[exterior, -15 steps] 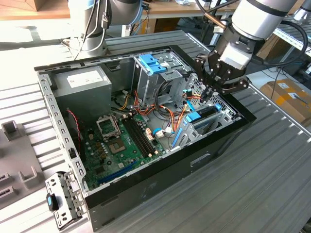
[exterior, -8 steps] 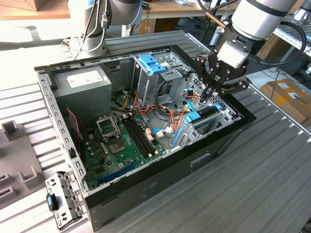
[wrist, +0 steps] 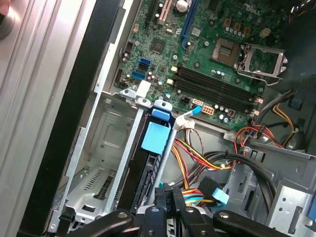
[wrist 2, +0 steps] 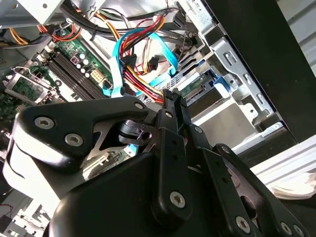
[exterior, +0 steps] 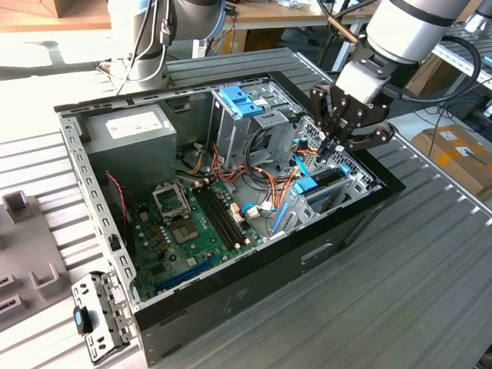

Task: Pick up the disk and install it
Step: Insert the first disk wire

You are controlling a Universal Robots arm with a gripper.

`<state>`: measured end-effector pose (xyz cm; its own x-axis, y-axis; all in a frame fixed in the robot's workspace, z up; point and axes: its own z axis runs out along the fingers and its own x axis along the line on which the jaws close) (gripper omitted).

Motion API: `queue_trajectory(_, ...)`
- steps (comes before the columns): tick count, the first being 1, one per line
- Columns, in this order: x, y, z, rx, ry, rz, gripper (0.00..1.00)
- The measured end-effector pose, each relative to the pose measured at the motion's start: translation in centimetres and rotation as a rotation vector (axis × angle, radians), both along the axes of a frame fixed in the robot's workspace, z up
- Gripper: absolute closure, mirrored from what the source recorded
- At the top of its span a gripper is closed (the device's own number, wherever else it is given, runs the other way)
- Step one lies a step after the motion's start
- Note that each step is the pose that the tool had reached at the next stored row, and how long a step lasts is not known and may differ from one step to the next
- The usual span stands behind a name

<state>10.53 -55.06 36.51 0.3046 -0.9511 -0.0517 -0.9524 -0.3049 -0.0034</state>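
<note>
- Though the fingers in the second wrist view look pressed together at their tips with nothing between them, the gripper hangs just above the drive cage at the exterior view's right end of the computer case.
- The disk stands on edge in a slot of that cage, its blue rail tab uppermost, seemingly already seated; the neighbouring bay is bare.
- I judge the pick-up and insertion largely done; whether it is fully latched or cabled cannot be told.
- Farther off lie the motherboard and the grey power supply.
</note>
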Motion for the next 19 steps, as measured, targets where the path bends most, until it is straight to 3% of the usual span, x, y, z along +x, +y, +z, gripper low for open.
queue_trajectory(19,0.0,0.0,0.0,0.0,0.0,-0.125,0.83)
